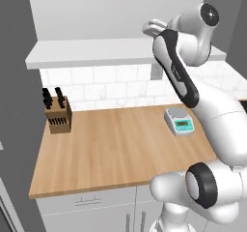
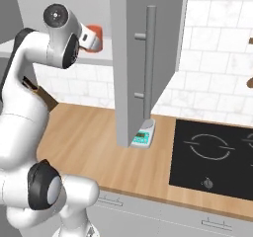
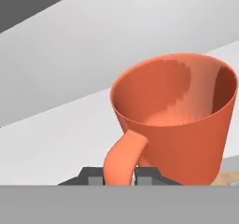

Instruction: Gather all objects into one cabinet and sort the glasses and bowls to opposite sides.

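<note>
My gripper (image 3: pixel 120 177) is shut on the curved handle of a salmon-orange cup (image 3: pixel 177 120), one of the glasses. The cup is upright and empty, just above the cabinet's white shelf (image 3: pixel 56 139). In the right base view the cup (image 2: pixel 95 36) shows at the end of the hand, left of the cabinet's open grey door (image 2: pixel 128 83) with its long bar handle (image 2: pixel 149 58). In the left base view the hand (image 1: pixel 153 28) reaches up over the white shelf (image 1: pixel 91 54). The bowls are out of view.
On the wooden counter (image 1: pixel 116 149) stand a knife block (image 1: pixel 58 114) at the left and a small scale (image 1: pixel 179 121) at the right. A black hob (image 2: pixel 212 157) lies right of the scale (image 2: pixel 142 134). The open door hangs over the counter.
</note>
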You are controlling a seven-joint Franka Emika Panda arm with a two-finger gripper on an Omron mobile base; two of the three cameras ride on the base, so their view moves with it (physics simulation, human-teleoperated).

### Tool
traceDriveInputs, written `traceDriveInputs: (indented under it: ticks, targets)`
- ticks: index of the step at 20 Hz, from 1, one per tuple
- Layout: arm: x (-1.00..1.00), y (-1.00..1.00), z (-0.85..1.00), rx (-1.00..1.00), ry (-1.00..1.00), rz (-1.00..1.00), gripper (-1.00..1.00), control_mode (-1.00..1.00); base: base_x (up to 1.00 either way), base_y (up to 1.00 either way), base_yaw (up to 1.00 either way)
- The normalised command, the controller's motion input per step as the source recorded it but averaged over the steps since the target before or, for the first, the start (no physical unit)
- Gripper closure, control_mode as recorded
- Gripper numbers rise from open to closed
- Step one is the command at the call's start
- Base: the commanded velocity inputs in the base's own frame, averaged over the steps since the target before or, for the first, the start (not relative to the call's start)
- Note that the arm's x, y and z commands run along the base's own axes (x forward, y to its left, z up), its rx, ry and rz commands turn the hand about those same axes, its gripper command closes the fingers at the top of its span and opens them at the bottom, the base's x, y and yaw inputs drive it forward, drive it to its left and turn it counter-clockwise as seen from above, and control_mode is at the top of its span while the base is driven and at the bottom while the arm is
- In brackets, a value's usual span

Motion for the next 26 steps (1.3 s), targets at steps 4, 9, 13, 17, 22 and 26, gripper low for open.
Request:
traceDriveInputs:
  ticks: [4, 9, 13, 17, 22, 26]
  targets:
    - [-1.00, -0.05, 0.00, 0.09, 0.02, 0.15, 1.00, -1.00, 0.00, 0.00, 0.00]
    - [-1.00, 0.00, 0.00, 0.02, 0.04, 0.14, 1.00, -1.00, 0.00, 0.00, 0.00]
    - [-1.00, 0.00, -0.03, 0.00, 0.09, 0.13, 1.00, -1.00, 0.00, 0.00, 0.00]
    - [-1.00, 0.00, -0.31, -0.03, 0.14, 0.06, 1.00, -1.00, 0.00, 0.00, 0.00]
    - [-0.71, 0.00, -0.54, -0.15, 0.07, -0.07, 1.00, -1.00, 0.00, 0.00, 0.00]
    - [-0.54, 0.00, -0.24, -0.06, 0.00, -0.14, 1.00, -1.00, 0.00, 0.00, 0.00]
